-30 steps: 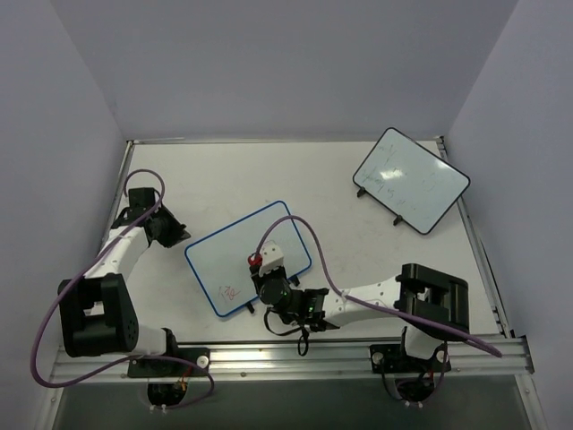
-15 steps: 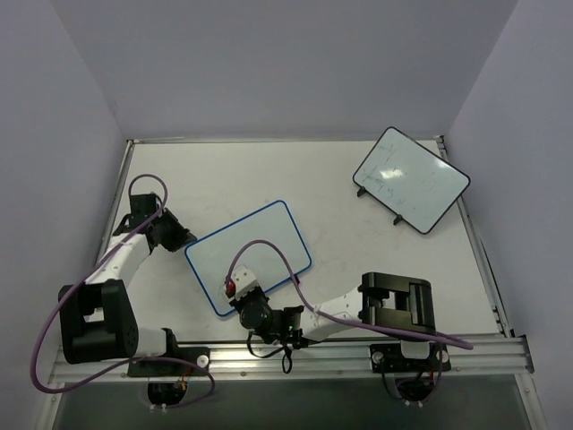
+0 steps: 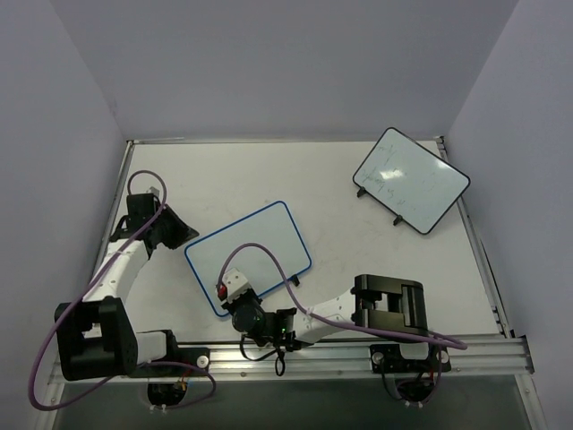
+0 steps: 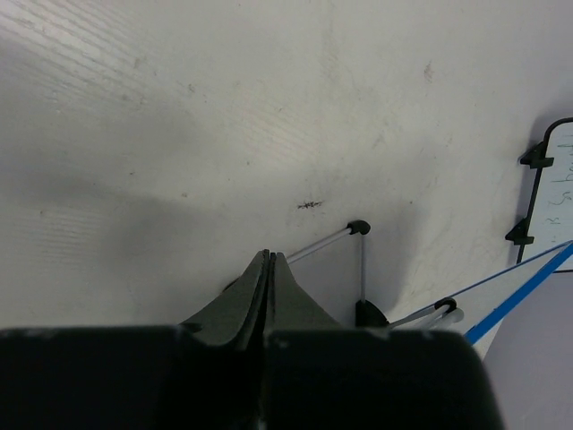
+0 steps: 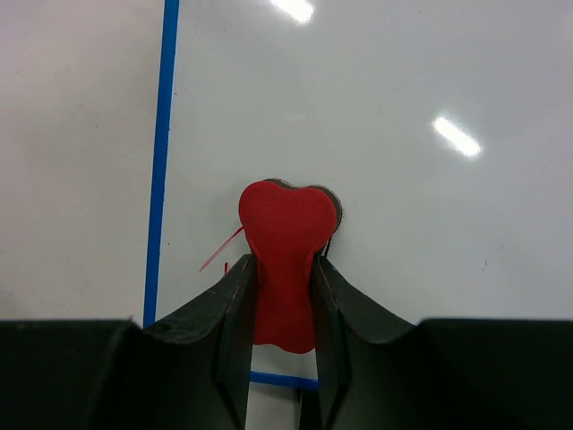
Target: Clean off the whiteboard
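Blue-rimmed whiteboard (image 3: 260, 224), long axis diagonal, near-left to far-right

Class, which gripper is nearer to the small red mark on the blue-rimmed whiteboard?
Right. The right gripper, shut on the red eraser, sits on the whiteboard just beside the red mark. The left gripper, shut, is off the board by its left corner.

The whiteboard (image 3: 255, 229) is white with a thin blue rim, and a short red stroke (image 5: 220, 254) shows near its edge. The eraser (image 5: 288, 242) is solid red; the fingers (image 5: 235, 309) beside it are black. The second whiteboard (image 3: 410, 179) is white with a black rim and faint dark marks. The tabletop (image 3: 251, 175) is off-white, and the cable (image 3: 260, 245) is purple.
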Robot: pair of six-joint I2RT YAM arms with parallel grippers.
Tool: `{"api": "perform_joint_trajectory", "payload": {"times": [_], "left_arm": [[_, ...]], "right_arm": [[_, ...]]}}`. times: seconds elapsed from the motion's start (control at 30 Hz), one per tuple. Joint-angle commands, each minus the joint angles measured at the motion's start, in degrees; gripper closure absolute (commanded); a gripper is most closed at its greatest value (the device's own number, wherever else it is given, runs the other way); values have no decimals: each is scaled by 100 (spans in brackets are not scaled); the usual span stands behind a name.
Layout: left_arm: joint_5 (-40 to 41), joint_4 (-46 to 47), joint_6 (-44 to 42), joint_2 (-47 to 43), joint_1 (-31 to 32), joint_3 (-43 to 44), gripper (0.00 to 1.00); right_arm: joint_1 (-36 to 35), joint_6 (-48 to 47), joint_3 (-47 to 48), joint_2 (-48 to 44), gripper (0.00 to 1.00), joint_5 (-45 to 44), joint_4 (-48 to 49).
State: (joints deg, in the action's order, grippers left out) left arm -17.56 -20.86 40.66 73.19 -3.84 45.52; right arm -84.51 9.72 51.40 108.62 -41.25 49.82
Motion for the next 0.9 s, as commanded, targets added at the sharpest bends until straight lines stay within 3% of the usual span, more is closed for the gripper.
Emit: {"api": "perform_joint_trajectory", "payload": {"times": [0.0, 0.5, 0.87], "left_arm": [[-133, -58, -94, -173, 14, 300, 98], [-204, -146, -6, -454, 181, 300, 98], [-283, -85, -6, -455, 322, 300, 98]], "right_arm": [[-83, -31, 283, 133, 100, -58, -16], [-215, -5, 670, 379, 100, -84, -359], [22, 434, 371, 151, 100, -427, -746]]}}
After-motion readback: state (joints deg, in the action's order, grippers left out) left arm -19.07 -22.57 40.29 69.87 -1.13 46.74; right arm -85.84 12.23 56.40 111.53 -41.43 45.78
